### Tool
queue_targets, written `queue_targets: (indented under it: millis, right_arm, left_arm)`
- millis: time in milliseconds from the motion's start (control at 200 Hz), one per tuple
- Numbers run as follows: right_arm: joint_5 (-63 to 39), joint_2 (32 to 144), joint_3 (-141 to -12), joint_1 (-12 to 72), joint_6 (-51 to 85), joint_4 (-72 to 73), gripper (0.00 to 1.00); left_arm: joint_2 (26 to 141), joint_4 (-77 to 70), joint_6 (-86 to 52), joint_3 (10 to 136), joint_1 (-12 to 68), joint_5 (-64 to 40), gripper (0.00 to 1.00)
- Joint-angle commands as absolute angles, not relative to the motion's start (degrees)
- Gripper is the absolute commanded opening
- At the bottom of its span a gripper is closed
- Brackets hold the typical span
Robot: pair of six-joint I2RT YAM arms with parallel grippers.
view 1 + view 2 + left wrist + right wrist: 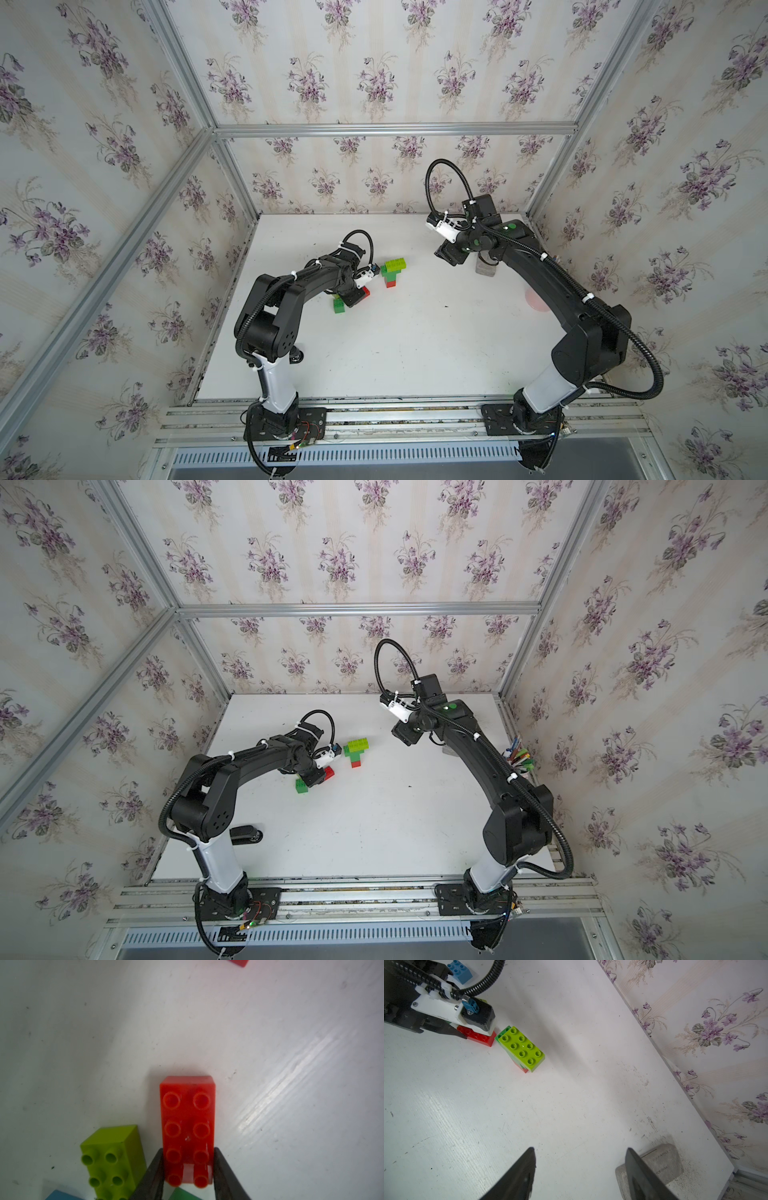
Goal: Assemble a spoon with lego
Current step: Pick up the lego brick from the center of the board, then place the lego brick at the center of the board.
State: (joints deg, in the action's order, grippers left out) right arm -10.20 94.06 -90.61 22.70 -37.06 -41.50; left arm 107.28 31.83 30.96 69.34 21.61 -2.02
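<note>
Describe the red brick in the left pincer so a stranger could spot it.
On the white table, follow the left arm to its pincer. The red brick lies flat, oblong, eight studs up. Unlike the lime brick beside it, it is clamped between the tips.

my left gripper (pixel 188 1148) is low, pinched on the red brick (pixel 188 1105). my right gripper (pixel 579 1148) hangs raised near the back, jaws apart.

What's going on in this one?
The left fingers are closed on one end of an oblong red brick lying on the table, beside a loose lime brick. A lime, green and red stack stands nearby. The right fingers hang open near the grey block, holding nothing.
</note>
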Motion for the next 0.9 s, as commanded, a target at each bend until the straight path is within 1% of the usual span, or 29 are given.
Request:
queue_targets:
  millis: [0, 130, 285, 395, 485, 585, 719, 894]
  right_arm:
    - [-10.7, 93.5, -90.9, 22.7, -37.3, -42.1, 0.68]
    - [-11.5, 92.7, -89.6, 22.7, -38.3, -41.5, 0.68]
    - [-12.8, 89.8, -85.3, 22.7, -40.8, -38.9, 0.67]
    - [-14.3, 87.1, -80.9, 22.7, -43.5, -36.7, 0.68]
    - [-16.7, 86.2, -78.9, 22.7, -45.7, -38.0, 0.69]
    - [-17.3, 86.2, -77.9, 22.7, -46.4, -38.6, 0.68]
    - [-16.7, 85.9, -76.8, 22.7, -47.0, -37.4, 0.68]
    - [-16.1, 85.6, -76.3, 22.7, -47.8, -37.0, 0.68]
  left_arm:
    - [105.7, 31.2, 30.9, 68.8, 21.7, -2.5, 0.3]
    - [101.8, 31.2, 31.1, 66.8, 21.8, -2.7, 0.27]
    - [95.7, 31.6, 32.1, 63.5, 22.9, -4.0, 0.27]
    - [91.8, 32.1, 32.2, 60.8, 26.3, -4.5, 0.29]
    - [89.9, 32.3, 32.3, 58.8, 30.3, -4.3, 0.3]
    - [90.4, 32.3, 30.6, 58.2, 34.4, -4.6, 0.31]
    - [94.1, 32.2, 29.9, 58.9, 40.0, -3.6, 0.32]
    - [98.0, 31.8, 28.6, 60.4, 42.9, -3.6, 0.32]
